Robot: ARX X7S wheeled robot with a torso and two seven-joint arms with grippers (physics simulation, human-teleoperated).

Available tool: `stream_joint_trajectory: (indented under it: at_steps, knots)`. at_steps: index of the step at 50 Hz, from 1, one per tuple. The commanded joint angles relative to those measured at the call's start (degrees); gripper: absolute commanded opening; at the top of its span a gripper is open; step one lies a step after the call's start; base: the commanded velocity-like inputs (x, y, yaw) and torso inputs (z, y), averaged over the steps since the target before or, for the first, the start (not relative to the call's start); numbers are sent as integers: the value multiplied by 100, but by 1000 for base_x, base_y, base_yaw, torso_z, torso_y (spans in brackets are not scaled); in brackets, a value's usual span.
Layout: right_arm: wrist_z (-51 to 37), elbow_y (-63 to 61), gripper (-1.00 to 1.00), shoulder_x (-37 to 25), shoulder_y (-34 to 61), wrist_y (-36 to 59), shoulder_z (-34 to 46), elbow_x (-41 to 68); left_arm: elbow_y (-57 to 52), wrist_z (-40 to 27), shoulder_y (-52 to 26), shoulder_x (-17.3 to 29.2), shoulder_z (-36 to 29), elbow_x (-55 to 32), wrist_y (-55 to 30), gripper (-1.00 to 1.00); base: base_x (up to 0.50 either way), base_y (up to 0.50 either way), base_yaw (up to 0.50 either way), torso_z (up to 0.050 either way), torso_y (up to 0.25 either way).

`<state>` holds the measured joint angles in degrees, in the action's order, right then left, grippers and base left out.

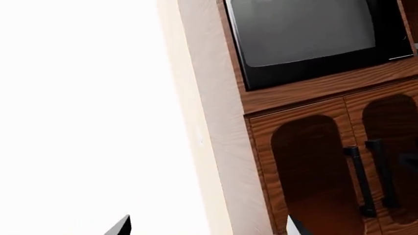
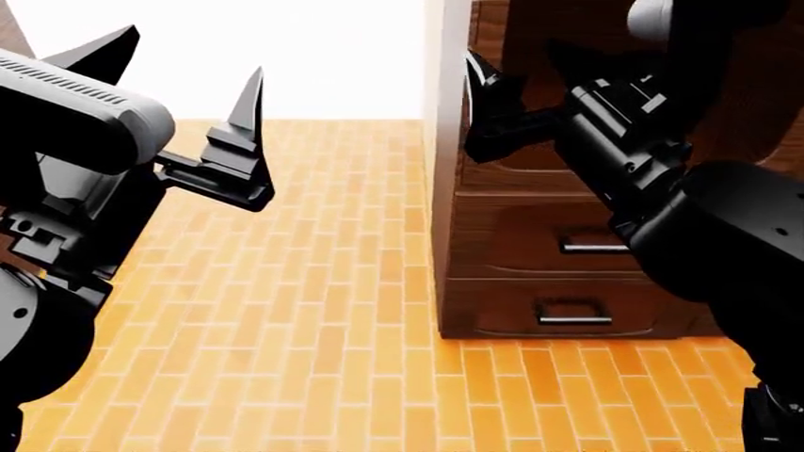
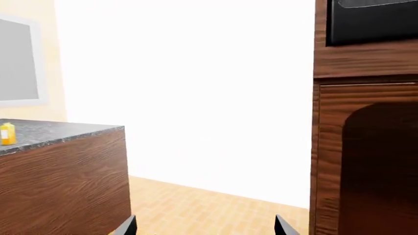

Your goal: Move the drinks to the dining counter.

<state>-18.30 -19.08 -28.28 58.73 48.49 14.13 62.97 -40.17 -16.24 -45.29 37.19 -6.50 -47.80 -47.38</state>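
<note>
a tall dark-wood cabinet (image 2: 553, 254) with two drawers fills the head view from 12 to 4 o'clock, standing on an orange brick floor (image 2: 301, 311). the dining counter (image 3: 58, 161) shows in the right wrist view, with the yellow-orange carton (image 3: 7, 133) on its marble top. the left gripper (image 2: 188, 104) at 10 o'clock and the right gripper (image 2: 522, 89) at 1 o'clock both have jaws spread, holding nothing.

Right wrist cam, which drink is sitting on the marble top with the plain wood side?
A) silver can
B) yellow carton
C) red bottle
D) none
B: a small yellow carton stands on the marble top at that view's edge; no other drink shows in any view.
</note>
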Motion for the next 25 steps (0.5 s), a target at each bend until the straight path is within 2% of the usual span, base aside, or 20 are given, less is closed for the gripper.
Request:
stream_joint_trajectory:
  at_steps: [1, 25]
  knots:
    - [-29, -15, 100, -14, -4, -1, 14, 10, -16, -19, -1, 16, 10, -37, 2, 100, -54, -500, 0, 0, 0]
    - [-51, 82, 100, 15, 23, -24, 40, 41, 5, -16, 20, 47, -8, -26, 63, 100, -32, -500, 0, 0, 0]
